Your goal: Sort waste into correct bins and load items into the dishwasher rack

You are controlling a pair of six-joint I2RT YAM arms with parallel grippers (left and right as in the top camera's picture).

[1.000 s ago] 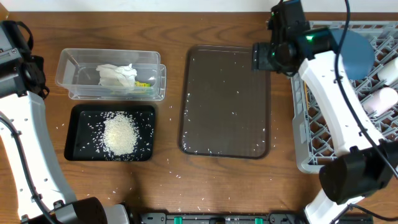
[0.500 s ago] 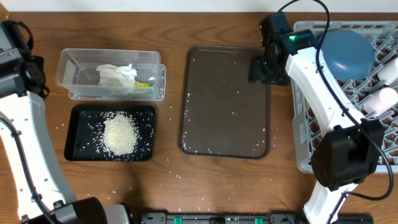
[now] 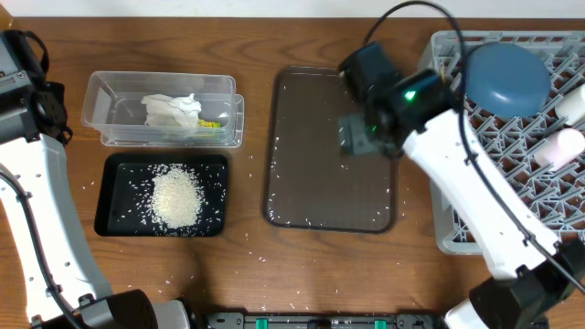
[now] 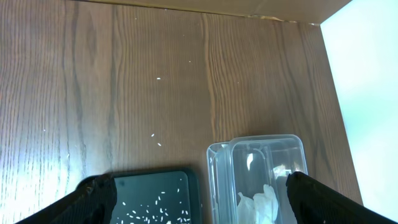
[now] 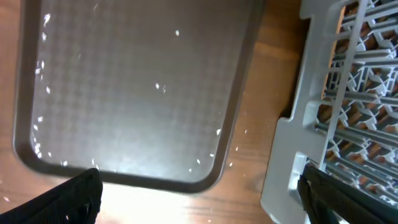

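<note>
Dark-blue bowl [image 3: 507, 78] upper right, in dishwasher rack [image 3: 548, 196]; right gripper [image 3: 364, 137] left of it above brown tray [image 3: 311, 183], spread wide, empty. Left gripper [image 4: 204, 196] likewise.

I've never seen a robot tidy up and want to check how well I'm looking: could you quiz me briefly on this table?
1. Where is the crumpled napkin? A) black tray B) clear container C) bare table
2. True or false: a cup stands on the brown tray.
3. Fill in: the dark-blue bowl rests in the grey ___.
Key: 1 B. 2 False; only stray rice grains lie there. 3 rack.
</note>
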